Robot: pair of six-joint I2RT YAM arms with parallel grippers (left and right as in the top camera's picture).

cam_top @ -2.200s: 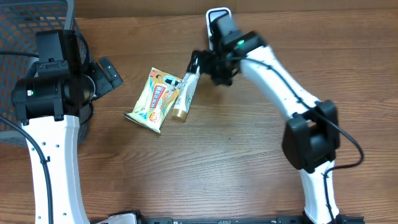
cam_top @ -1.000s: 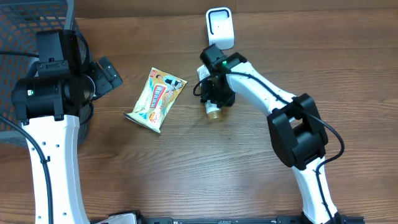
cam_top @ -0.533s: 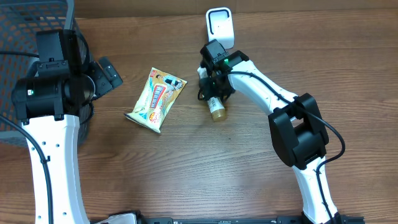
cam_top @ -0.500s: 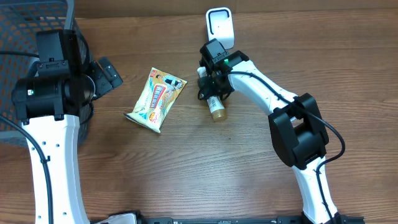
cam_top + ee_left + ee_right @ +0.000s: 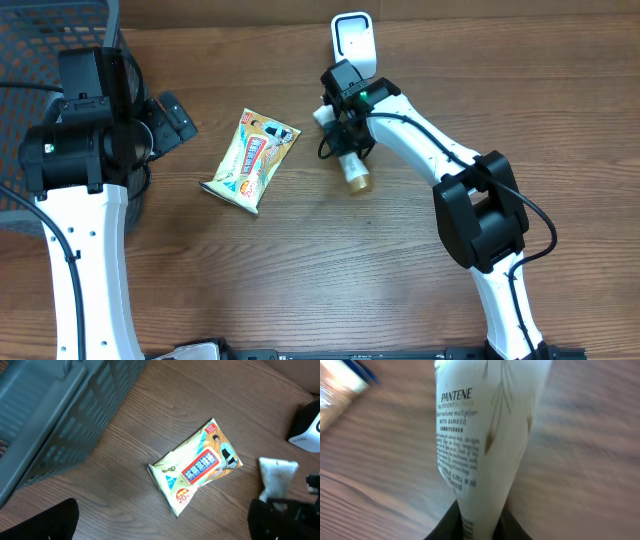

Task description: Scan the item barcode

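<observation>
Wood table (image 5: 300, 260), conditioner tube (image 5: 485, 435) label readable wrist-side only

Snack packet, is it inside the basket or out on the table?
Out. The snack packet lies flat on the wooden table, apart from the dark basket. The left wrist view shows the same.

In the right wrist view the tube (image 5: 485, 445) is cut off by the top edge; its lower end is hidden between dark fingers (image 5: 442, 532); the table (image 5: 580, 460) behind is blurred; from overhead the right gripper (image 5: 347, 140) covers only its middle; the basket (image 5: 40, 40) runs off the left edge.
</observation>
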